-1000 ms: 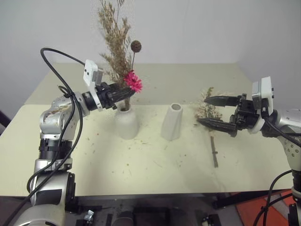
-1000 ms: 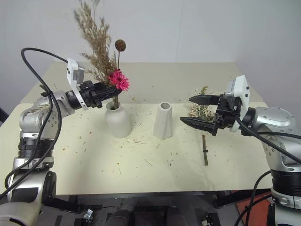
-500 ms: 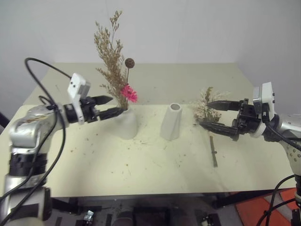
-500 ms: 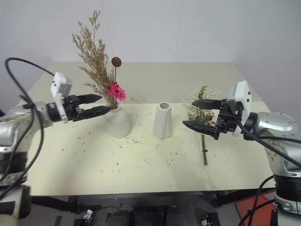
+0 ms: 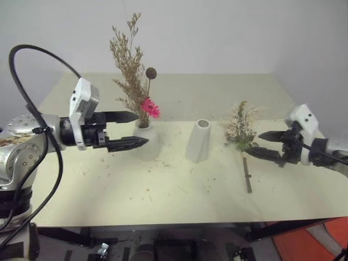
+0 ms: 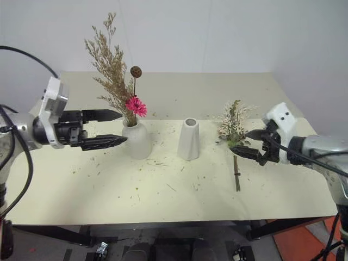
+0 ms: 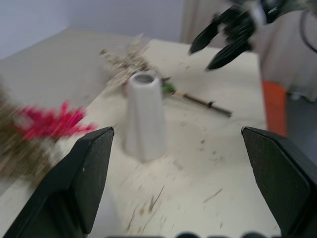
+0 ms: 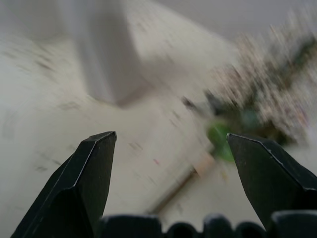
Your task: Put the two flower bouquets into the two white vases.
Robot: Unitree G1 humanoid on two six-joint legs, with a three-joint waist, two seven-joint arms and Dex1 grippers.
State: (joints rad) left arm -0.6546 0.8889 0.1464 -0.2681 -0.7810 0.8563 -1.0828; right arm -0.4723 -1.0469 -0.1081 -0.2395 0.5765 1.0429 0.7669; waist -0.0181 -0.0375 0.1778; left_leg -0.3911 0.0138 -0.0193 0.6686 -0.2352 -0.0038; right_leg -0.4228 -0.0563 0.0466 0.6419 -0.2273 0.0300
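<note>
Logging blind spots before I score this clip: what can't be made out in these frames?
- Tan-brown bouquet: its stem ends are hidden inside the round vase.
- Tall vase: head views are too oblique to see down its mouth.
- Cream bouquet: motion-blurred in the right wrist view; whether the open right gripper touches it is unclear.
- Pink daisy: smeared in the left wrist view.

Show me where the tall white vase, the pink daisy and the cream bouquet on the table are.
tall white vase (image 6: pixel 188 142), right eye view, middle of its body
pink daisy (image 6: pixel 136 106), right eye view, its petals
cream bouquet (image 6: pixel 232 124), right eye view, the fluffy sprigs
</note>
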